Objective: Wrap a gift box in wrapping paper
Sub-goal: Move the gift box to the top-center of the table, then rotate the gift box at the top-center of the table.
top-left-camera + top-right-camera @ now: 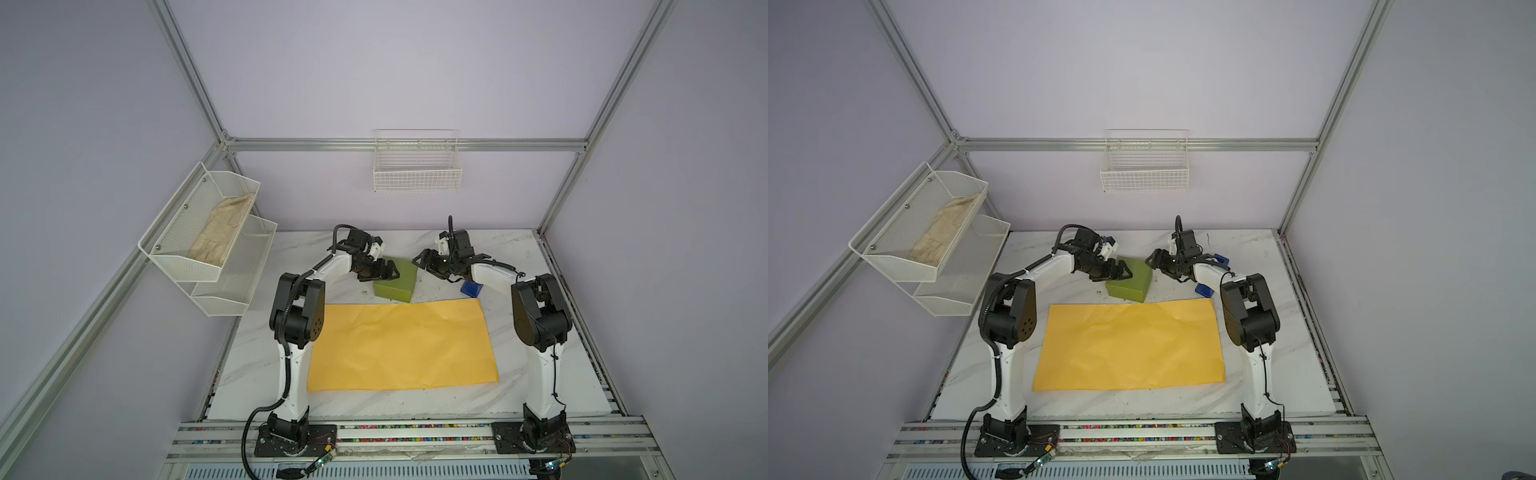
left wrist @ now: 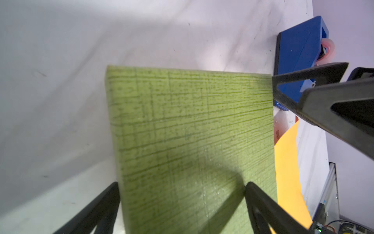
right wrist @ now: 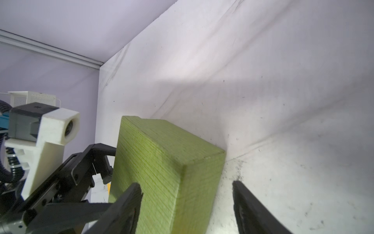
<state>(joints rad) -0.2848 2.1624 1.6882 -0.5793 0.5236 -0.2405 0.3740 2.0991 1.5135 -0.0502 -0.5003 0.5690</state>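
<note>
The olive-green gift box [image 1: 395,282] [image 1: 1128,282] stands on the marble table just behind the far edge of the flat yellow wrapping paper [image 1: 403,345] [image 1: 1128,345]. My left gripper [image 1: 392,270] [image 2: 182,189] is open at the box's left side. One finger [image 2: 110,202] is beside the box wall and the other lies over the gift box [image 2: 192,131]. My right gripper [image 1: 417,262] [image 3: 187,189] is open at the right far corner of the gift box [image 3: 162,162], that corner between its jaws. Neither gripper visibly clamps the box.
A blue tape dispenser [image 1: 471,288] [image 2: 299,60] sits on the table right of the box, under my right forearm. White mesh shelves [image 1: 232,286] holding a beige cloth [image 1: 220,237] hang on the left wall. A wire basket [image 1: 417,166] hangs on the back wall.
</note>
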